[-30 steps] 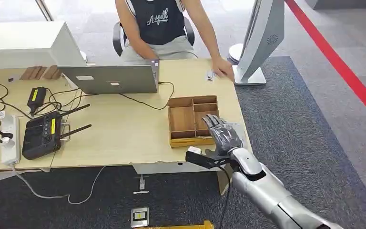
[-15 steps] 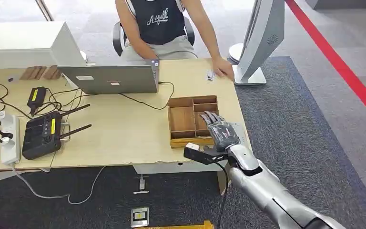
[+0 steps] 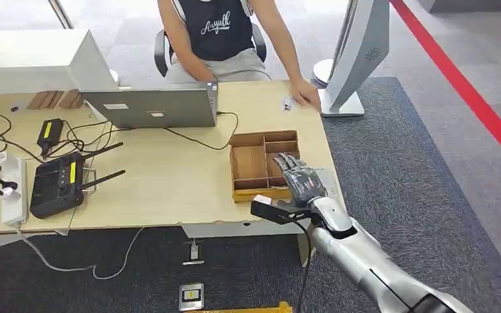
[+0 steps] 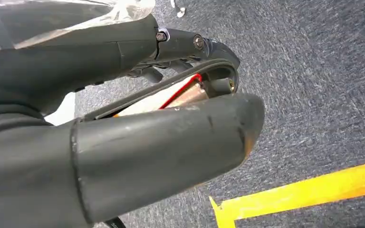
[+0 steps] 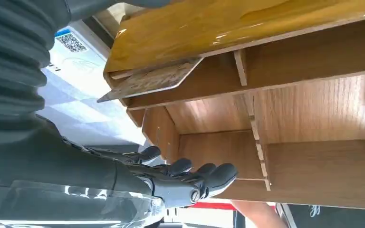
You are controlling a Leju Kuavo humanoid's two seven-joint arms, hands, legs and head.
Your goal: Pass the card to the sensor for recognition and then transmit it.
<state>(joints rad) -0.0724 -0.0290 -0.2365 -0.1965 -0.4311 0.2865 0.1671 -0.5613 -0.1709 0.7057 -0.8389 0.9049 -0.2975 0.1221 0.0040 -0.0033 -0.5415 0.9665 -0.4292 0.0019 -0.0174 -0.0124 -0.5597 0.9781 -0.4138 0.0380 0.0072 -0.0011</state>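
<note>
card lies tilted in a corner compartment of the wooden tray on the counter; right hand hovers over it, fingers spread, holding nothing; pickup, sensor pass and handover all seem left to do; left hand hangs by the floor, fingers extended, grip unclear

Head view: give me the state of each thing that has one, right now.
Right robot hand: open, fingers spread over the tray's near right corner.
Tray: open-topped, visible compartments empty except for the card in a corner one.
Card: leaning on the tray's rim.
Laptop: lid open.
Person's hand: resting on the table.
</note>
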